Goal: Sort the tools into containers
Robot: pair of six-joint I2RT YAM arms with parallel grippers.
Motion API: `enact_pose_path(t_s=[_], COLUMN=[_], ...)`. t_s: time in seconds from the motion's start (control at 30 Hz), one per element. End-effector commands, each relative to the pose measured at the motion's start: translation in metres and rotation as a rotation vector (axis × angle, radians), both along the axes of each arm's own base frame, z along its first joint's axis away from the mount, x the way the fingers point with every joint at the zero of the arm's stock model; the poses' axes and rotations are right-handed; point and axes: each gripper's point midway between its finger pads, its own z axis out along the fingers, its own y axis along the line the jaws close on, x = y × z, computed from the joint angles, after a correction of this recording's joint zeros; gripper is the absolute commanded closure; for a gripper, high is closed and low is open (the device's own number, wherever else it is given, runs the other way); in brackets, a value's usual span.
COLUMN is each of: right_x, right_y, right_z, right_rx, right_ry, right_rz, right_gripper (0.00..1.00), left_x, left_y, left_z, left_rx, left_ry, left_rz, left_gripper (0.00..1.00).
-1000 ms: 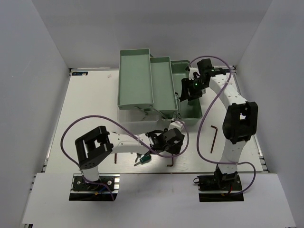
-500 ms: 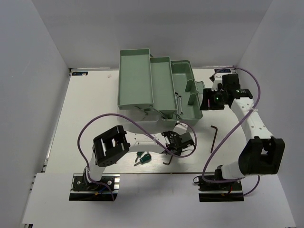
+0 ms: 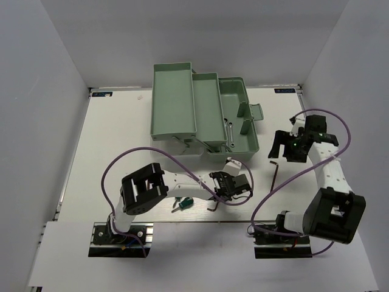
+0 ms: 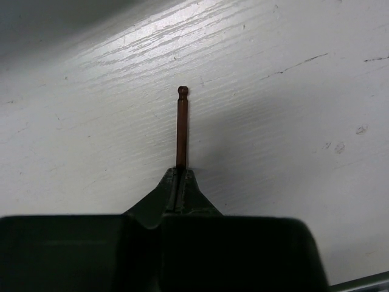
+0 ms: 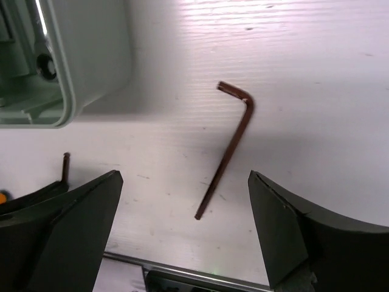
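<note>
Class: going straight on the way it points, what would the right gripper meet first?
The right gripper would probably meet the brown hex key on the table first; depth is unclear.

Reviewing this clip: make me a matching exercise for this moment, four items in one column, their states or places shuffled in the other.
1. left gripper
2. right gripper
3. stubby green-handled screwdriver
4. slim silver wrench

A. inside the pale mint-green plastic toolbox
B. shut on a thin brown hex key
C. open near a second brown hex key
D. lying on the white table

Pairs: 1-B, 2-C, 3-D, 4-A
</note>
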Motion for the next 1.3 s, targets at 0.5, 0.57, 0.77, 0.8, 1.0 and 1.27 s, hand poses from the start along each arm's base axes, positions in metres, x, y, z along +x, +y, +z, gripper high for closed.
enact_pose_path(t_s=[0.5, 0.57, 0.77, 0.8, 1.0, 1.27], right_x=[-0.033, -0.033, -0.037, -0.039, -0.039, -0.039], right_y=[-0.021, -0.017, -0.009, -0.009, -0.003, -0.002], right_z=[-0.050, -0.047, -0.051, -0.054, -0.056, -0.065], right_rx=[-0.008, 0.021, 0.065, 0.074, 0.108, 0.113], right_ry=[0.048, 0.026, 0.053, 0.070, 0.083, 0.113], right_rz=[-0.018, 0.007, 0.034, 0.035, 0.052, 0.059], right_gripper=[0.15, 0.20, 0.27, 0.28, 0.30, 0.31], left_x=[0.037, 0.054, 0.104, 0.117, 0.187, 0.277], left_y=[-0.016, -0.005, 0.018, 0.020, 0.032, 0.042], left_z=[0.203, 0.226, 0.279, 0.287, 0.318, 0.295], left_rx=[-0.247, -0.240, -0.262, -0.252, -0.242, -0.150], left_ry=[-0.273, -0.337, -0.512, -0.559, -0.687, -0.674], left_rz=[-0.113, -0.079, 0.024, 0.049, 0.143, 0.207], left_gripper=[1.00, 1.00, 1.00, 1.00, 1.00, 1.00])
